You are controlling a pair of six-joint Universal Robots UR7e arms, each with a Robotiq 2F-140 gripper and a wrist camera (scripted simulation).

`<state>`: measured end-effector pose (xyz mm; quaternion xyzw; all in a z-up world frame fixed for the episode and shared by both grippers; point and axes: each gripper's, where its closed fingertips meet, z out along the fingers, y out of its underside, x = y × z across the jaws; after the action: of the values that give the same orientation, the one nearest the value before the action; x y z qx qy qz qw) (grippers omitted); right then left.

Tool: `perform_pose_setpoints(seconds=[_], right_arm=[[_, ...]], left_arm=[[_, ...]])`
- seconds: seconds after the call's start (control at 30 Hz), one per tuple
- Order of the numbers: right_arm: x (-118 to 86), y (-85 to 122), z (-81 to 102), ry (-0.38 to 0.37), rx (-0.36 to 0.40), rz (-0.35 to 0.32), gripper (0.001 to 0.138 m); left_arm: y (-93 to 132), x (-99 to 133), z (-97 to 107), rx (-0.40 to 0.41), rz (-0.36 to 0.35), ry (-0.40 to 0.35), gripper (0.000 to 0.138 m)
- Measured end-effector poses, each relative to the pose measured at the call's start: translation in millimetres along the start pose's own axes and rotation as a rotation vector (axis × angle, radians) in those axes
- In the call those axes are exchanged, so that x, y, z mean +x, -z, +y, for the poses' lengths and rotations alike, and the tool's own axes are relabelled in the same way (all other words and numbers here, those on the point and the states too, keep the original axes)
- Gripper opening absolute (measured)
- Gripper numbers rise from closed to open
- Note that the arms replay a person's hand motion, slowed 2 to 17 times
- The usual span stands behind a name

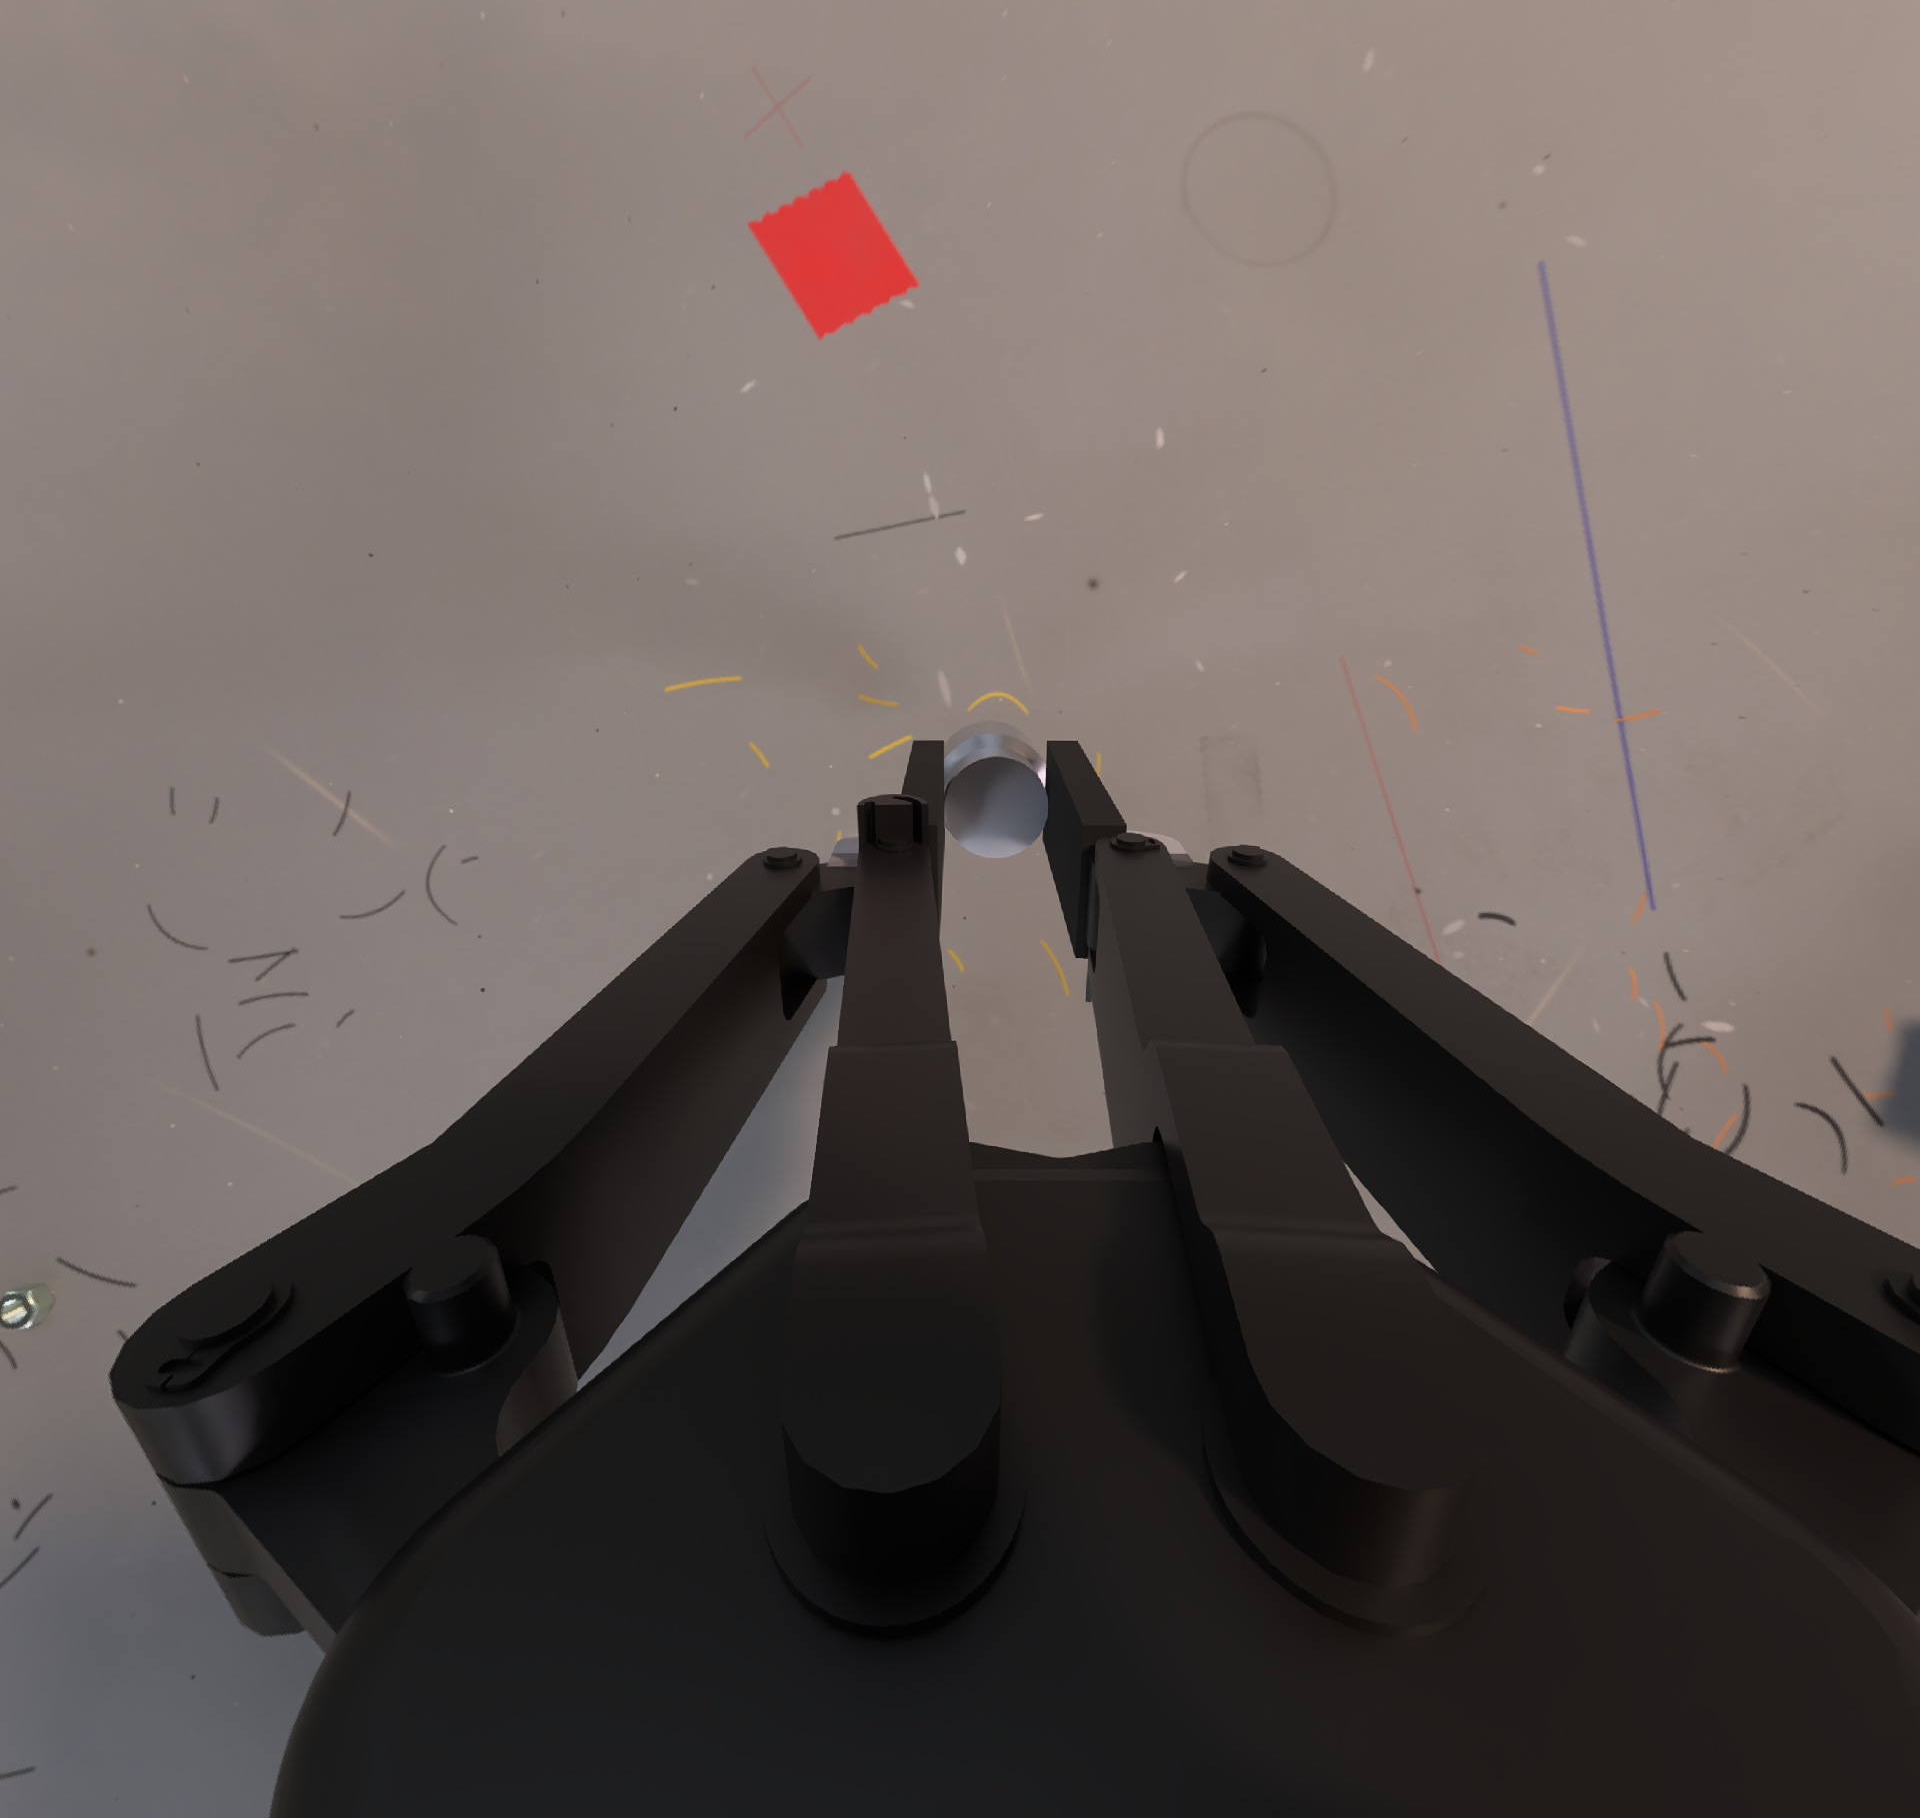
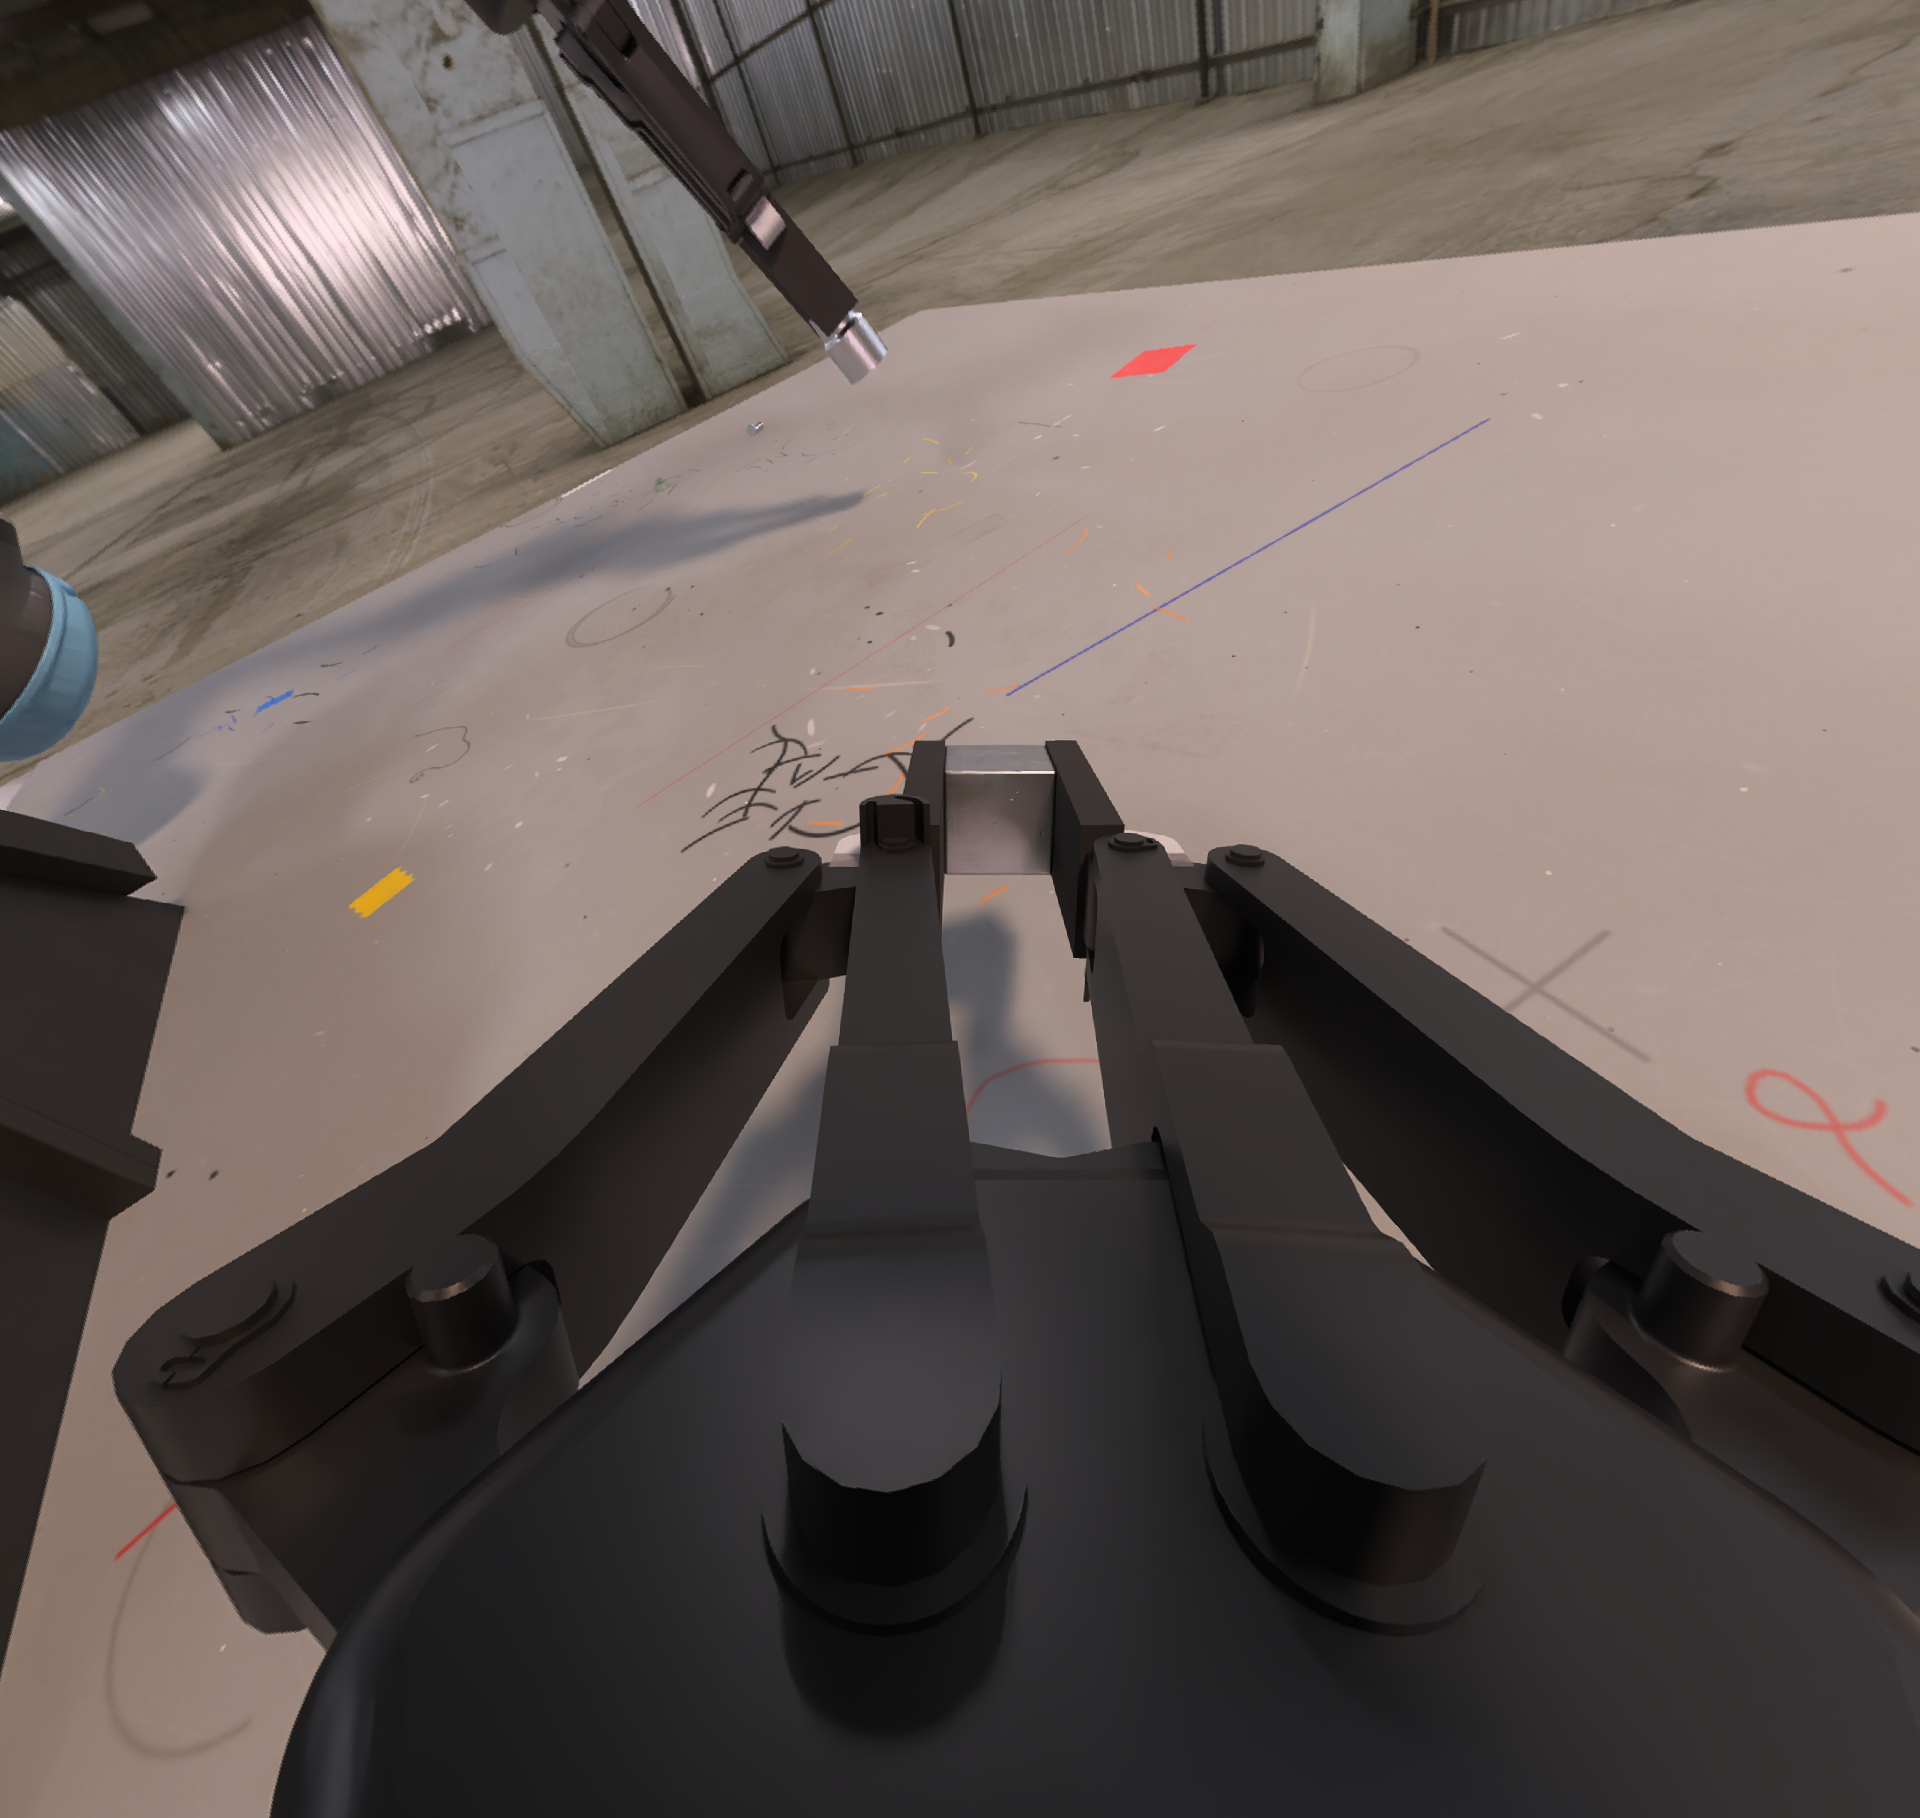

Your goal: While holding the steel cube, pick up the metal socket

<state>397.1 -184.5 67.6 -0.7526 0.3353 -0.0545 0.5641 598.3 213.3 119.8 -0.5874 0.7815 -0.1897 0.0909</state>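
Note:
In the left wrist view my left gripper [image 1: 995, 781] is shut on the metal socket [image 1: 994, 804], a small shiny cylinder held between the fingertips above the table. In the right wrist view my right gripper [image 2: 997, 792] is shut on the steel cube [image 2: 997, 810], a grey metal block held just above the table. The left gripper also shows far off in the right wrist view [image 2: 847, 340], raised above the table with the socket [image 2: 857, 347] at its tip.
The grey table [image 1: 1351, 480] bears scratches, pen marks and a red patch [image 1: 832, 254], also seen in the right wrist view [image 2: 1151, 361]. A yellow patch [image 2: 380, 891] lies at the left. A small nut [image 1: 21, 1308] lies at the left edge. A dark block [image 2: 62, 1041] stands at left.

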Motion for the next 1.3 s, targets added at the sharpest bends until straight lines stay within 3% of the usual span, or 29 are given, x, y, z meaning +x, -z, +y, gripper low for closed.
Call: perform_pose_setpoints(seconds=[0.3,0.67,1.0,1.3], right_arm=[[1,0,-0.6,-0.002,0.004,0.003,0.025],[1,0,-1.5,-0.010,0.008,0.005,0.025],[2,0,-1.9,-0.024,0.004,-0.002,0.025],[3,-1,-1.8,-0.039,-0.002,-0.013,0.025]], left_arm=[[41,24,-1,0.078,0.033,-0.051,0.026],[71,65,8,0.093,-0.002,-0.149,0.026],[78,111,13,0.088,0.008,-0.226,0.026],[63,144,15,0.044,0.015,-0.278,0.026]])
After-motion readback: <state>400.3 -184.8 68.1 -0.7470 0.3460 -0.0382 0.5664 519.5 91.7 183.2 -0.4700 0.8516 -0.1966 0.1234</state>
